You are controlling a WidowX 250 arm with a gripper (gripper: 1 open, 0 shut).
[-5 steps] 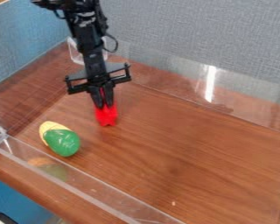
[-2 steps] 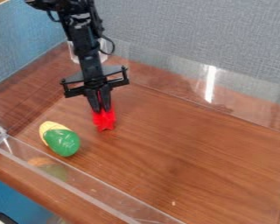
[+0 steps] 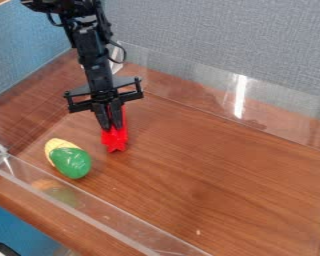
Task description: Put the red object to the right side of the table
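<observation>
Dark reddish-brown wood-grain table (image 3: 216, 170), enclosed by low clear acrylic walls (image 3: 243, 95) and so serving as the one container in view; blue-grey backdrop behind. Held within the walls: one black robot arm (image 3: 85, 45) descending from the upper left, one red object (image 3: 115, 137), one small green-and-yellow rounded item (image 3: 68, 159). Arm pointing straight down over the left-centre part of the table, a black crossbar spanning its lower end. Gripper (image 3: 113, 128) closed together on the upper end of the red object, fingers clamped on it with no gap visible. Red object upright under the gripper, lower end at or just above the wood; actual contact with the surface not determinable. Red object placed on the left half of the table, well apart from the right-hand wall, near the green-and-yellow item and up-right of it. Green-and-yellow item lying on the wood just beside the front-left wall, apart from the gripper and the red object. Right half of the table bearing only reflections from the acrylic. Against the frame of a second earlier: arm, gripper and red object displaced slightly toward the left wall and a little nearer the green-and-yellow item; crossbar angle marginally changed; grip unchanged; green-and-yellow item unmoved.
</observation>
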